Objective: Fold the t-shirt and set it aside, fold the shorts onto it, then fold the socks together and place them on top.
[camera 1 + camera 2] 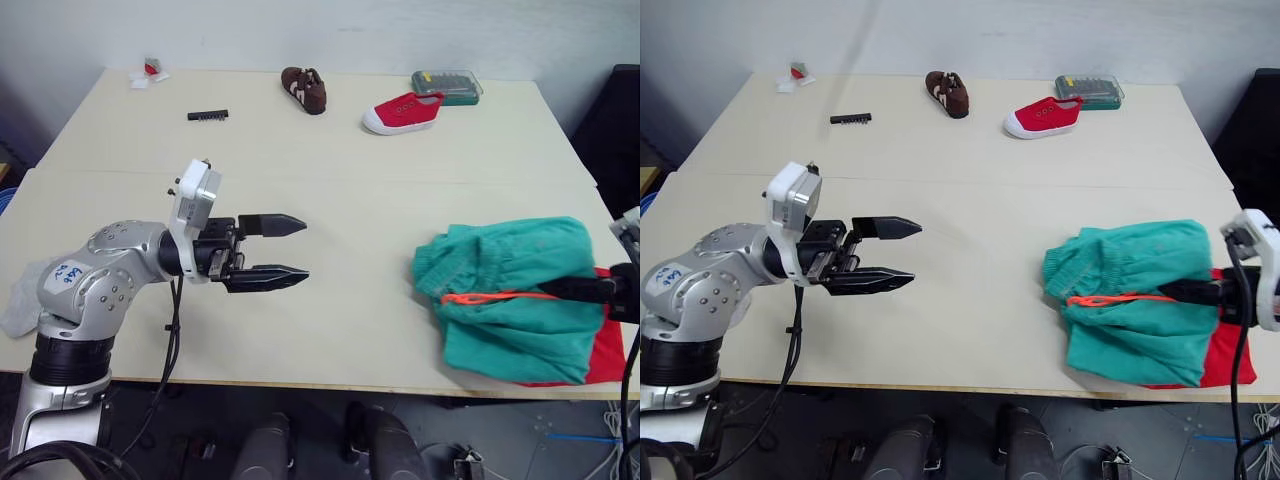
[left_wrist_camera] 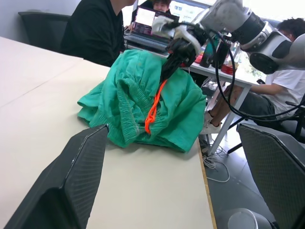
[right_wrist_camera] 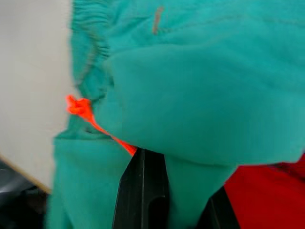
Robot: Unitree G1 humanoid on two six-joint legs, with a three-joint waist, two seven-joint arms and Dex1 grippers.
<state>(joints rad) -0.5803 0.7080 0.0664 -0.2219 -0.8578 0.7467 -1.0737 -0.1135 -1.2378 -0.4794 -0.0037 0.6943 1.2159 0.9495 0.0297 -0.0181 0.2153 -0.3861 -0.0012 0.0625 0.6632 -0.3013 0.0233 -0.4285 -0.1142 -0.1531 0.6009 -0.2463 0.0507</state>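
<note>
A: Where are the shorts (image 1: 510, 295)?
B: Bunched on the t-shirt (image 1: 608, 355), at the surface's (image 1: 330, 240) right edge — right hand (image 1: 1185, 292) clamped on them.
A: Left hand (image 1: 290, 248)?
B: Fingers apart, holding nothing.

From my seat, the shorts (image 1: 510, 295) bury most of the t-shirt (image 1: 608, 352); I only get a red sliver past their near right side. The right gripper (image 1: 575, 291) has its fingertips sunk in the shorts' folds. A grey scrap (image 1: 18, 300) behind the left arm could be the socks; I can't tell.
</note>
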